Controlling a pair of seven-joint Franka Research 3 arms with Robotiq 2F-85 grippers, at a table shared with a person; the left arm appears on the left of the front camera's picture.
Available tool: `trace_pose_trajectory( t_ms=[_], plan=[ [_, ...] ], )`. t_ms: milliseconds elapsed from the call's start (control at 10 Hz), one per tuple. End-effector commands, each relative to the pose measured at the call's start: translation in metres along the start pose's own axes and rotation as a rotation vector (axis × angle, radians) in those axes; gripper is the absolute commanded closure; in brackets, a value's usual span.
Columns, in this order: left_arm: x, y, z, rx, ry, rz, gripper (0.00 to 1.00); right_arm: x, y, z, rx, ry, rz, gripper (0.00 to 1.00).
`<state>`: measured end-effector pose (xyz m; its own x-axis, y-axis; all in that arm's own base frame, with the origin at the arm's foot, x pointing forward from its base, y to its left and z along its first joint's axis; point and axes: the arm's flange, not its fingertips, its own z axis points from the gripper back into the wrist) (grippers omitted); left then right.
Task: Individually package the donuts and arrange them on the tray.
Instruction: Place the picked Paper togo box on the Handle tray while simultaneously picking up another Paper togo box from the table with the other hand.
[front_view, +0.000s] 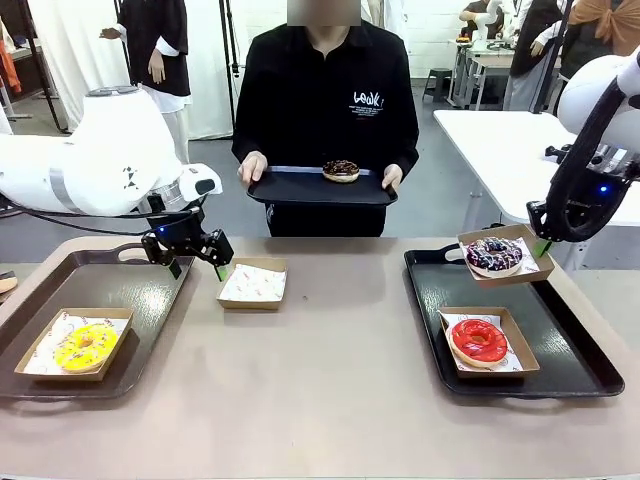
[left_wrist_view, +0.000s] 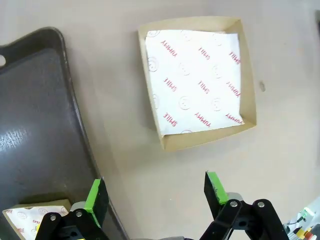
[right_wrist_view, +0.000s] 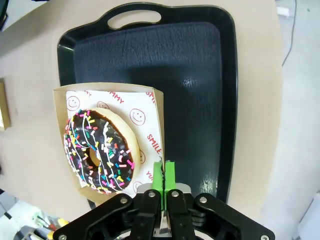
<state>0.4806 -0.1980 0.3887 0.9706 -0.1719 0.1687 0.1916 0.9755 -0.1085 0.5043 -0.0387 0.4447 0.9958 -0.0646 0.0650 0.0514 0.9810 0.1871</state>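
Donut (right_wrist_view: 107, 145), dark sprinkled icing, box (right_wrist_view: 158, 120) pinched in right end effector (right_wrist_view: 163, 175) over black tray (right_wrist_view: 200, 100), beige counter (right_wrist_view: 30, 75), left end effector (left_wrist_view: 154, 189) spread.

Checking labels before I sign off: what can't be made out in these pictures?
Front view: donut on the person's tray, icing too small to tell.
Left wrist view: corner box cut by the bottom edge, contents hidden.
Right wrist view: right tray floor under the sprinkle-donut box.

l gripper (left_wrist_view: 155, 190) spread wide; lined box (left_wrist_view: 197, 82) ahead, tray (left_wrist_view: 35, 125) beside
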Motion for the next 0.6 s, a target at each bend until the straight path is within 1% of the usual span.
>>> trace_pose_trajectory(
  t_ms=[0,500],
  plan=[
    [0.0,0.0039,-0.002,0.013,0.011,0.007,0.0,-0.0027,-0.0003,0.0014,0.002,0.001,-0.004,0.99],
    [0.0,0.0039,-0.002,0.013,0.011,0.007,0.0,-0.0027,-0.0003,0.0014,0.002,0.001,-0.004,0.99]
  ],
)
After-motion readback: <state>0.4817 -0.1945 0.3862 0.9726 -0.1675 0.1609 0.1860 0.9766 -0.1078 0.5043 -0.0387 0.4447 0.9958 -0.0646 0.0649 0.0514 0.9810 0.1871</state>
